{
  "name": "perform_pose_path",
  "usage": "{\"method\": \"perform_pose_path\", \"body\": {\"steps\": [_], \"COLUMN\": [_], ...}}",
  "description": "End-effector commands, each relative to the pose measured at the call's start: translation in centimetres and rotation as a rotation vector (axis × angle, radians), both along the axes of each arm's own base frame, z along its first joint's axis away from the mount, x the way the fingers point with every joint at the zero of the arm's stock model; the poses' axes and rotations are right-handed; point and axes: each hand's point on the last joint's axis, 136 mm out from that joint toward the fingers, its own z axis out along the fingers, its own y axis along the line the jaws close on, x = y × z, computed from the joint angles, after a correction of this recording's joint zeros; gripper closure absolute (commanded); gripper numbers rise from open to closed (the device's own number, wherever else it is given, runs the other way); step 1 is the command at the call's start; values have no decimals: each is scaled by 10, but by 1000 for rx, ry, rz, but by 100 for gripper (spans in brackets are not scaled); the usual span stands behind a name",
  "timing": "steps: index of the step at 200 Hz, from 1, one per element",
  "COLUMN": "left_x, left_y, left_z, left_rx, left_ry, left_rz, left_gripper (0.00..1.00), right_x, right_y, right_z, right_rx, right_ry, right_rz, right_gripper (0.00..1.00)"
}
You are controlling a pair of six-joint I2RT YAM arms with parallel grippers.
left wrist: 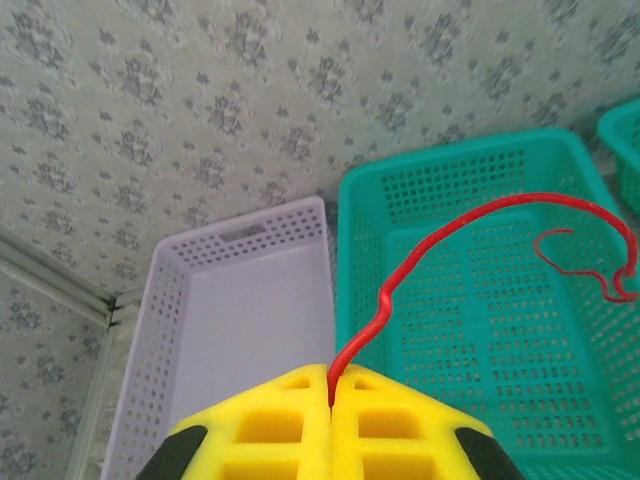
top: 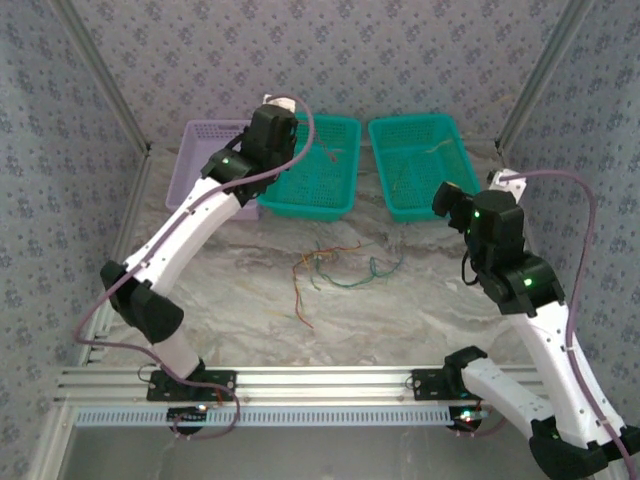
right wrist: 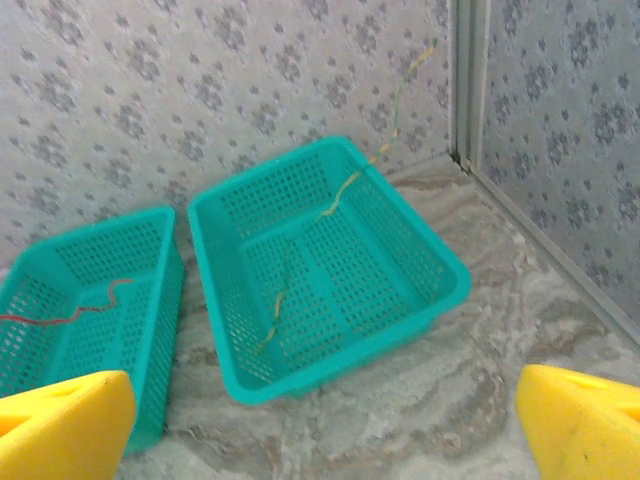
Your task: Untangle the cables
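Cable point(left wrist: 500, 205), red, pinched tight in left end effector point(left wrist: 331, 385) over teal basket point(left wrist: 470, 330) (right end effector point(right wrist: 322, 405) wide apart)

Bare tabletop point(top: 230, 300) around cables point(top: 335, 265); baskets point(top: 310, 210) behind.

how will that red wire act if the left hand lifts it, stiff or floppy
Probably semi-floppy: the red wire arcs up from the shut left hand and keeps its kinks, yet its far end curls down over the teal basket. It is likely very light, being so thin. It may slip, since the hand pinches it at one narrow spot.
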Motion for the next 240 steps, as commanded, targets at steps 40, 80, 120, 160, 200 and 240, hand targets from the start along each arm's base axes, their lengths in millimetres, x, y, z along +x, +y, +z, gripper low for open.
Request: {"method": "perform_pose_path", "body": {"steps": [40, 80, 120, 160, 200, 240], "left_x": [16, 38, 72, 93, 98, 92], "left_y": [9, -8, -21, -32, -39, -42], "left_z": [-14, -65, -118, -163, -211, -260], "left_rx": [34, 87, 190, 232, 247, 256], "left_ry": [14, 97, 199, 276, 365, 468], "left_rz": [59, 53, 90, 117, 127, 121], "left_gripper": [100, 100, 100, 100, 98, 85], "right_x": [1, 2, -4, -16, -22, -21], "right_y": [5, 17, 23, 20, 21, 24], "right_z": [-26, -37, -37, -31, -28, -36], "right_rx": [-1, 63, 54, 41, 40, 41], "right_ry": [70, 88, 103, 91, 87, 108], "right_rz": [26, 60, 93, 104, 120, 133], "right_gripper": [0, 0, 0, 0, 0, 0]}}
